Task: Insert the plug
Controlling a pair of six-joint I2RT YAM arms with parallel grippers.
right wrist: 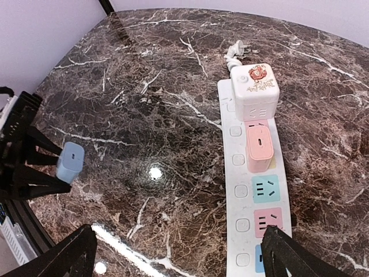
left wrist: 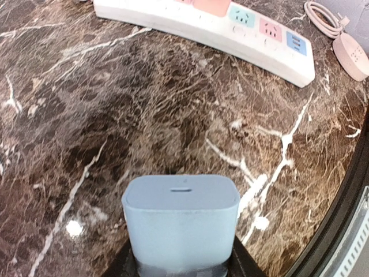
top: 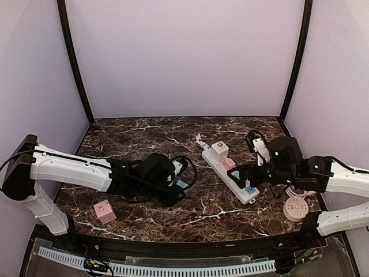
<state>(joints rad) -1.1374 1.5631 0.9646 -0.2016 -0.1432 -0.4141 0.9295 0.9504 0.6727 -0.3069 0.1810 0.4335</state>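
Note:
My left gripper [left wrist: 181, 262] is shut on a light blue plug [left wrist: 181, 222], a rounded cube with a slot in its top face, just above the marble table. In the top view the plug [top: 183, 184] sits left of the white power strip [top: 239, 183]. The right wrist view shows the plug [right wrist: 71, 161] in the left gripper [right wrist: 26, 158] at the far left. My right gripper [right wrist: 179, 259] stands open with nothing between its fingers, its right finger over the near end of the strip [right wrist: 235, 190]. The strip's teal socket [right wrist: 265, 188] and pink socket [right wrist: 268, 222] are free.
A white cube adapter [right wrist: 256, 92] and a pink plug [right wrist: 259, 144] occupy the strip's far end. A pink cube [top: 104, 211] lies at the front left. A round pink socket [top: 296, 208] with a coiled cable [left wrist: 323, 17] sits at the right.

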